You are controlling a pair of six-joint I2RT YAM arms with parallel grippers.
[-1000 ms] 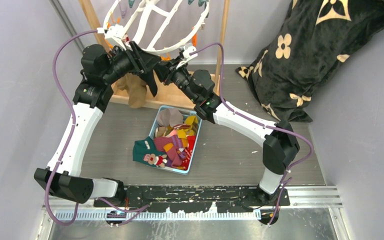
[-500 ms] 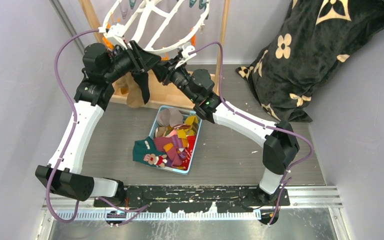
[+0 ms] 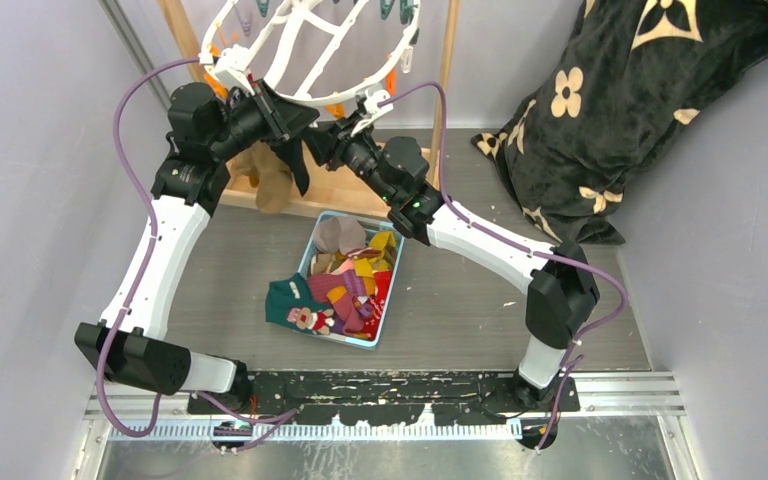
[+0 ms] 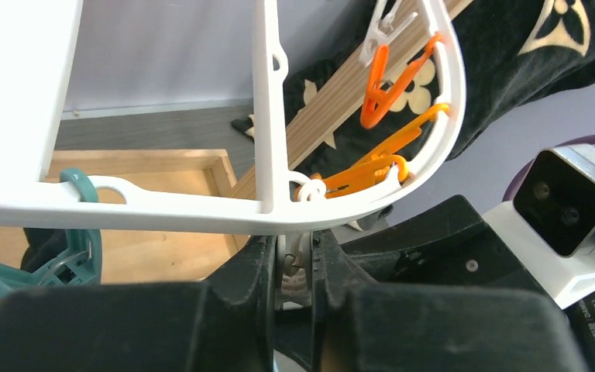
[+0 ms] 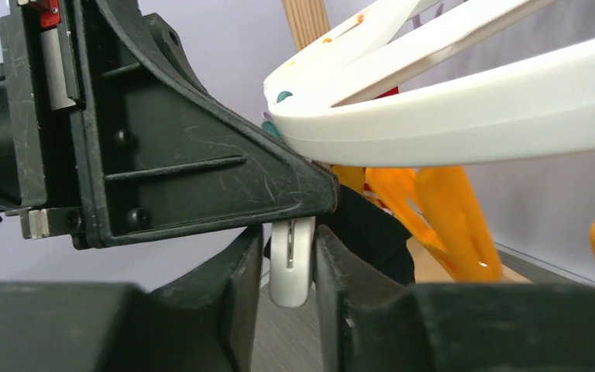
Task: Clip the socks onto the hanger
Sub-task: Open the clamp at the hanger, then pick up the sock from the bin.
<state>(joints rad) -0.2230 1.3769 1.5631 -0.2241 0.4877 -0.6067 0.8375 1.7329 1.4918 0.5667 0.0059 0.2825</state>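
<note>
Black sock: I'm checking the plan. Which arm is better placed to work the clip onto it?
Left, probably: the left jaws pinch the white clip under the hanger rim, with the black sock just behind it.

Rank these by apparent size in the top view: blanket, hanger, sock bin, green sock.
1. blanket
2. hanger, less sure: it is cropped by the top edge and raised nearer the camera
3. sock bin
4. green sock

My left arm (image 3: 155, 265) and right arm (image 3: 485, 245) are white shells between bulky black joints, each trailing a purple cable (image 3: 125, 105). Up close I see the left gripper (image 5: 321, 194), black, scratched and screw-dotted, plus a silver camera block (image 4: 562, 201) on a white mount.
</note>
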